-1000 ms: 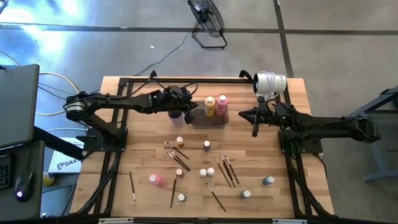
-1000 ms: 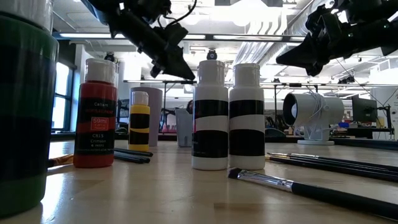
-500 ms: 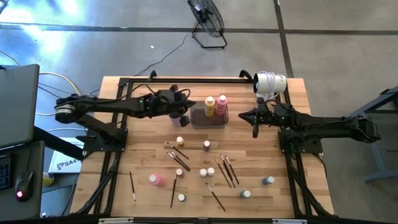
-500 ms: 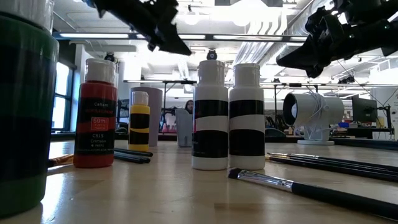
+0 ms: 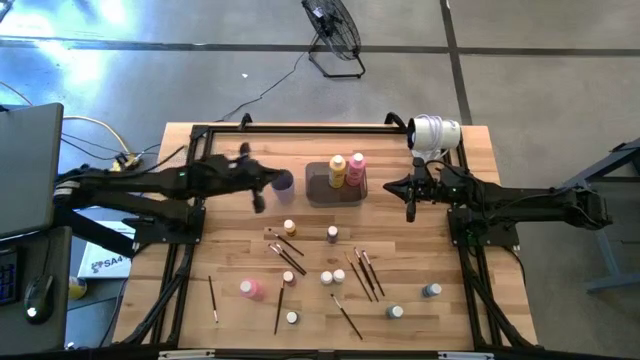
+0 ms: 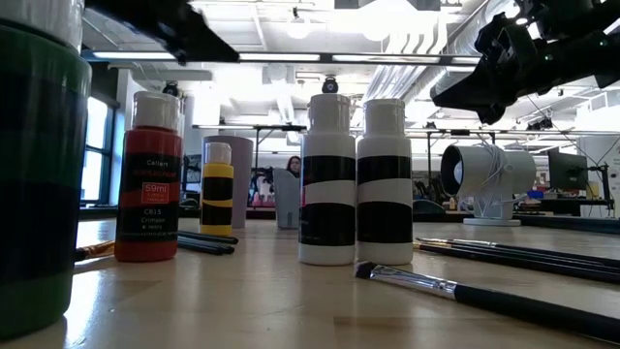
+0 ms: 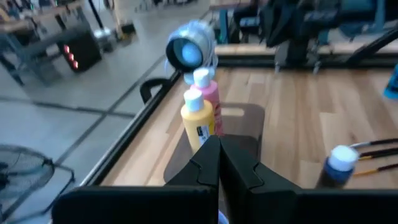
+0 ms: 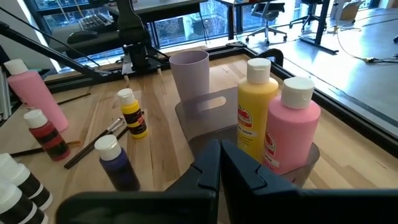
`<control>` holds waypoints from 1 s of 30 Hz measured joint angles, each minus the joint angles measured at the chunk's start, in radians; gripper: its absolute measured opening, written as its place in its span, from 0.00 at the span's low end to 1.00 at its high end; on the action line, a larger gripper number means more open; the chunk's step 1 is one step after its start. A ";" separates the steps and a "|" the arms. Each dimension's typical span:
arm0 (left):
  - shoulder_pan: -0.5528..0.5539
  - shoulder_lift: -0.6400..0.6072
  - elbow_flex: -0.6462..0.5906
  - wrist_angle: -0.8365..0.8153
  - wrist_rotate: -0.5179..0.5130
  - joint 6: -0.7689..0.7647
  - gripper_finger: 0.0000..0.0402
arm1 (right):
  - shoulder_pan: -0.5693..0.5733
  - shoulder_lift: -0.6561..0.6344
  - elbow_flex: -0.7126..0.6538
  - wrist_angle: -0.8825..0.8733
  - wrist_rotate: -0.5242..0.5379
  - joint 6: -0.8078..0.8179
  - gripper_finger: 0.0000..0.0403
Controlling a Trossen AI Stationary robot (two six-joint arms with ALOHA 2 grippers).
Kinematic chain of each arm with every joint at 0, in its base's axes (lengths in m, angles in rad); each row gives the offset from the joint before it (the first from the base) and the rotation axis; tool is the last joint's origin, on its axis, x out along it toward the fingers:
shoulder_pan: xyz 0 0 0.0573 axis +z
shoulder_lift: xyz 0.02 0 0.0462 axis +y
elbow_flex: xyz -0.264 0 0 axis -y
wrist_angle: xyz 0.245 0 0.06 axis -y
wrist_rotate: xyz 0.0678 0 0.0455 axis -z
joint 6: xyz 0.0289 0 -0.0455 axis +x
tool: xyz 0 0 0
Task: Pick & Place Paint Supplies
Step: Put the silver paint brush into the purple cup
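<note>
We hung both empty, shut grippers beside the tray (image 5: 320, 188) holding the yellow bottle (image 5: 338, 170) and pink bottle (image 5: 357, 166), left gripper (image 5: 259, 201) one side, right gripper (image 5: 409, 207) opposite; a careless reach could topple them.

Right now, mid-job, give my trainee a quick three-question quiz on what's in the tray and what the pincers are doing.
1. True or false: the dark grey tray holds two bottles.
2. Which stands nearer the purple cup: the yellow bottle or the pink bottle?
3. The left pincer and right pincer are: A) both open B) both shut, empty C) one holding a brush.

Key: 1 true; 2 yellow bottle; 3 B.
</note>
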 joint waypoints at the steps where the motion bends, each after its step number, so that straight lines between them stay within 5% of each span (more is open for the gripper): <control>1: -0.004 -0.047 -0.019 -0.004 0.007 0.000 0.00 | 0.000 0.000 0.000 0.000 0.000 0.000 0.01; 7: -0.024 -0.323 -0.097 -0.120 0.112 0.000 0.00 | 0.000 0.000 0.000 0.000 0.003 0.001 0.01; 13: -0.045 -0.454 -0.117 -0.220 0.188 -0.029 0.00 | 0.000 0.000 0.000 0.001 0.003 0.002 0.01; 30: -0.043 -0.397 -0.117 -0.305 0.194 -0.075 0.00 | 0.000 0.000 0.000 0.001 0.004 -0.007 0.01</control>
